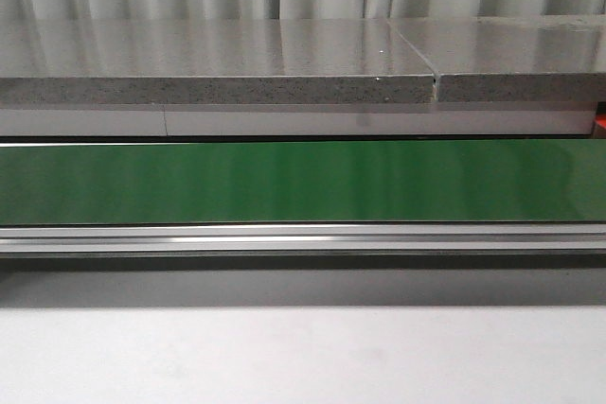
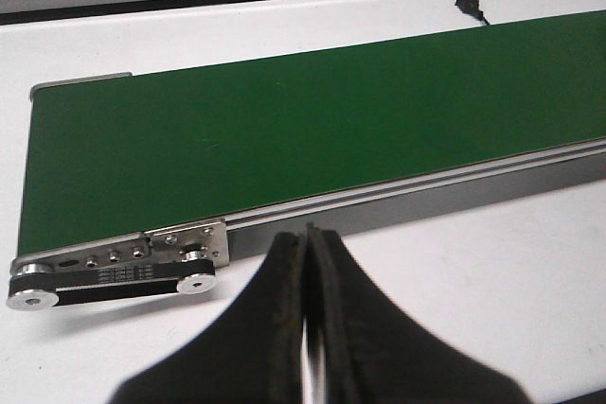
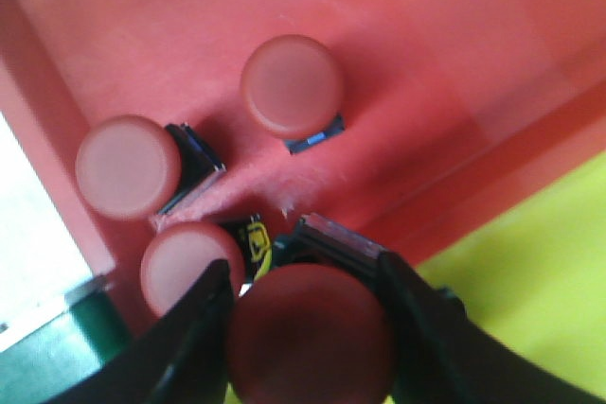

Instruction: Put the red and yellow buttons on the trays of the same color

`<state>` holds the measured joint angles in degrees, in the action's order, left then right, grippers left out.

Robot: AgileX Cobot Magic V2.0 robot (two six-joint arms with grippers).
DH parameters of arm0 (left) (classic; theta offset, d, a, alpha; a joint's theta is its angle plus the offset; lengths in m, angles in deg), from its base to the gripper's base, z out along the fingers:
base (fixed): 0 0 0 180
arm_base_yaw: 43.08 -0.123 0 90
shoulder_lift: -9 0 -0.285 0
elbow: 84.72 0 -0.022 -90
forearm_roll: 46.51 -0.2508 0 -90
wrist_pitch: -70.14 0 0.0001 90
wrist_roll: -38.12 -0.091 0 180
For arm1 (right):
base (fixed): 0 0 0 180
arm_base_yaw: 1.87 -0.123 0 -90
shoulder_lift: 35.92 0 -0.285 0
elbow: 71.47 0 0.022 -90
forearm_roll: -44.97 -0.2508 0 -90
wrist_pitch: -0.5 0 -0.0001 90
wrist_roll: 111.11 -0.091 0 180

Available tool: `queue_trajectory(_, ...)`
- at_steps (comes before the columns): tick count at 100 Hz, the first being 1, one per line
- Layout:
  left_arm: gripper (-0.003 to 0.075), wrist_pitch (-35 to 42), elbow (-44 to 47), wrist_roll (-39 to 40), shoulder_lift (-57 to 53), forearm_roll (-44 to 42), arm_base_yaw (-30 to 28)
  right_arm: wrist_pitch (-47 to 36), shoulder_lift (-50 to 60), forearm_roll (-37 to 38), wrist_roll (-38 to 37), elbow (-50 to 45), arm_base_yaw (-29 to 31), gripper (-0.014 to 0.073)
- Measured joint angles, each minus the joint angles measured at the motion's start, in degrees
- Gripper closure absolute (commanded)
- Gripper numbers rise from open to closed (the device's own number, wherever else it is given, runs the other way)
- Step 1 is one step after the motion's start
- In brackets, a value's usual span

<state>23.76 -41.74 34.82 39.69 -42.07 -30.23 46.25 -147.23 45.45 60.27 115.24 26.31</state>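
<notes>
Right hand [image 3: 308, 328] is clamped on a red button [image 3: 311, 333] over the red tray [image 3: 454, 54]; left hand [image 2: 308, 328] is pinched closed, empty; button looks light, rigid, slick-capped; grip the sides.

L gripper [image 2: 308, 328]: seen in L wrist view only, black fingers [image 2: 275, 328] pressed together w/ barely a slit between them, nothing held; it is angled down toward the white table, just beside the conveyor's end roller. R gripper [image 3: 308, 328]: seen in R wrist view only, black fingers [image 3: 189, 347] spread apart and clamped on either side of a red button [image 3: 311, 336], which is gripped at its cap; wrist is pointed down. Neither arm is seen in front view.
</notes>
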Motion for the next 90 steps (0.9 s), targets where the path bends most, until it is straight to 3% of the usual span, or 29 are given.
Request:
queue_trajectory(77,0.0741,0.00,0.00,0.00,0.00,0.00,0.00,-6.22,-7.98,-0.96,-0.12,0.00,0.00,0.0436)
queue_trajectory(90,0.0741,0.00,0.00,0.00,0.00,0.00,0.00,-6.22,-8.67,-1.04,-0.12,0.00,0.00,0.0291)
